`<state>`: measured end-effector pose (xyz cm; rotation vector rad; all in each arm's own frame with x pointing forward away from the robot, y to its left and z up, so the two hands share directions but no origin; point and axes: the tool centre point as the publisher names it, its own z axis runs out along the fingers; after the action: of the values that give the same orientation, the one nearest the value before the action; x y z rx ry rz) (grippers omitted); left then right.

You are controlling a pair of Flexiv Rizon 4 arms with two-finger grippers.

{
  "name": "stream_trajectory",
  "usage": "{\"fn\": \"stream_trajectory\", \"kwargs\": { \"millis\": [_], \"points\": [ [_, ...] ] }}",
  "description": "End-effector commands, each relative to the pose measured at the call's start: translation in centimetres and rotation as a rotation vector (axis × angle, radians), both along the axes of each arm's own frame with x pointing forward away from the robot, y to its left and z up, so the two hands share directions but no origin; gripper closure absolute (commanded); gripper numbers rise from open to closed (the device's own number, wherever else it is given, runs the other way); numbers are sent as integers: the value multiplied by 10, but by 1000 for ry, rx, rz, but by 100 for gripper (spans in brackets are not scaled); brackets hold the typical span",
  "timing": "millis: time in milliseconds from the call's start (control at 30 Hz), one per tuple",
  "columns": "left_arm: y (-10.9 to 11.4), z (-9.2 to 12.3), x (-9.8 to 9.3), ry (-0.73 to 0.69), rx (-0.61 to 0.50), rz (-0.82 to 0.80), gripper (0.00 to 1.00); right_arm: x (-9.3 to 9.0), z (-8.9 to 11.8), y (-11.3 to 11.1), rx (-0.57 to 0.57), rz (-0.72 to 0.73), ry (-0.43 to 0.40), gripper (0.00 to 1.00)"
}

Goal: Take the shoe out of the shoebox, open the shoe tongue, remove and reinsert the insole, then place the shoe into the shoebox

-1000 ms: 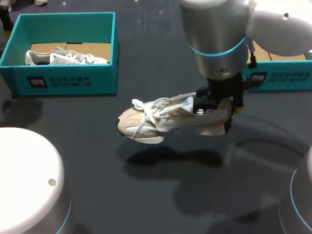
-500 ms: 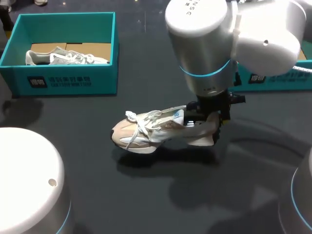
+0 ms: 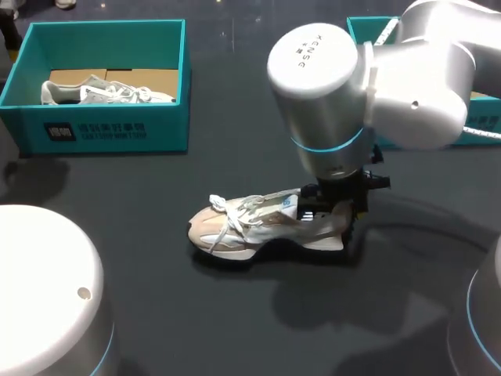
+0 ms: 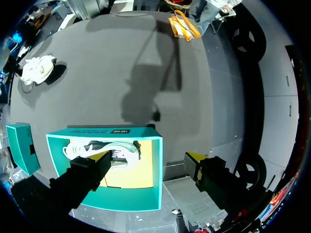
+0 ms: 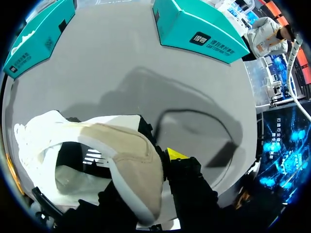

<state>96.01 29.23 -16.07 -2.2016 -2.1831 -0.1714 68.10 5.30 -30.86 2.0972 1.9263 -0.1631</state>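
A beige and white shoe [image 3: 254, 225] with white laces is held a little above the dark table near its middle, toe to the left. My right gripper [image 3: 335, 210] is shut on its heel. In the right wrist view the beige heel collar [image 5: 129, 160] sits between the fingers; one yellow fingertip [image 5: 177, 154] shows outside it and the other is hidden inside the shoe. My left gripper [image 4: 148, 158] hangs open high above a teal shoebox [image 4: 146, 194] that holds a second white shoe [image 4: 104, 149]. The left gripper does not show in the head view.
The left teal shoebox [image 3: 109, 129] with the other shoe [image 3: 106, 92] stands at the back left. A second teal shoebox [image 3: 477, 125] at the back right is partly hidden by my right arm [image 3: 368, 86]. The left arm's white base [image 3: 43, 298] fills the front left corner.
The right arm has lowered the shoe through the air towards the table, shifting it slightly left. Its grip on the heel has not changed. The left gripper stays open.
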Motion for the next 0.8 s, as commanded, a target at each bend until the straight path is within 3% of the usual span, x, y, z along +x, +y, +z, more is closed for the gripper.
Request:
{"fn": "stream_trajectory", "kwargs": {
  "millis": [33,800],
  "points": [
    [0,0,0,0,2,-1,0,0,-15,-7,24,-6,3,100],
    [0,0,0,0,2,-1,0,11,-62,-13,70,0,44,100]
  ]
}}
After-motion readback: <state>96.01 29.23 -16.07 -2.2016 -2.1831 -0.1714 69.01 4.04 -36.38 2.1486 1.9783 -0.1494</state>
